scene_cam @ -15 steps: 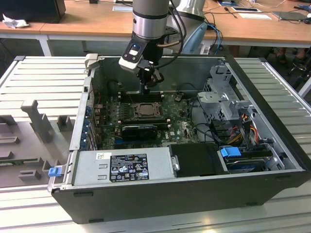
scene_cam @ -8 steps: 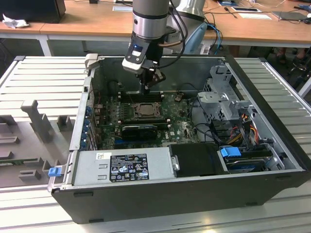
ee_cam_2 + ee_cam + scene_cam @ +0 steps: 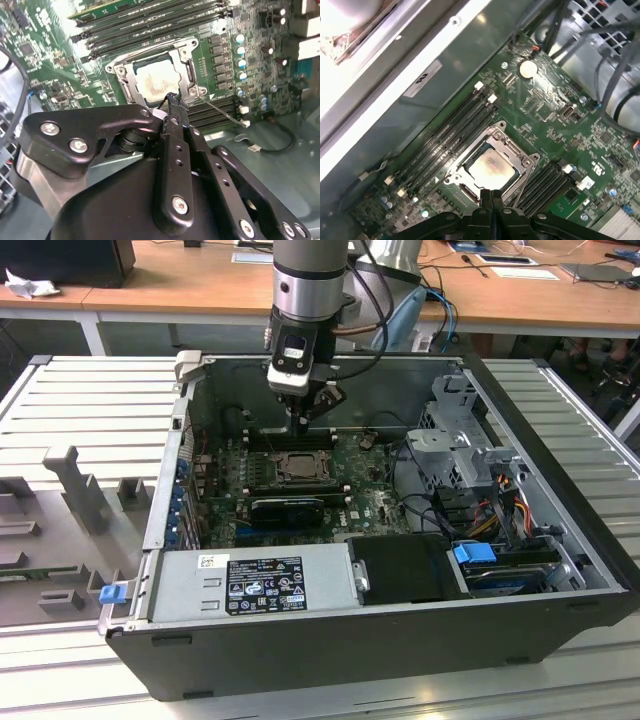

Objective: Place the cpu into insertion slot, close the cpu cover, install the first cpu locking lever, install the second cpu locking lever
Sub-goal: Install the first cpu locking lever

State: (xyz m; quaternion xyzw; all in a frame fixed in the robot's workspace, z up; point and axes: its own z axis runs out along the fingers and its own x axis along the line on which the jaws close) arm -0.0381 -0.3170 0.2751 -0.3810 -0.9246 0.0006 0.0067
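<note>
cpu [image 3: 490, 167] sits flat in the insertion slot [image 3: 468, 161], near the middle of the green motherboard [image 3: 545, 115]. Look: small square, pale silver-grey lid with a dull smudged patch in the centre, dark border around it.

Handling, my read: light, thin, rigid, smooth top so slippery, and fragile on the contact side. Grip by opposite edges only, never press the face. Those edges are boxed in right now.

cpu cover [image 3: 517, 150] looks down over it (metal frame lying flat, chip showing through the window). In the second wrist view a thin metal rod [image 3: 220, 109] angles away from the socket corner; likely a locking lever not latched, can't confirm.

End effector [image 3: 491, 194] hangs just above the socket edge, fingers pressed together, nothing pinched between them. Second wrist view puts its tip [image 3: 172, 97] at the cover's corner; whether it touches, can't tell.

Long black memory slots [image 3: 445, 145] flank the socket on both sides. Whole board is inside an open computer case [image 3: 400, 640] lying on the grey ribbed counter [image 3: 80, 390].
</note>
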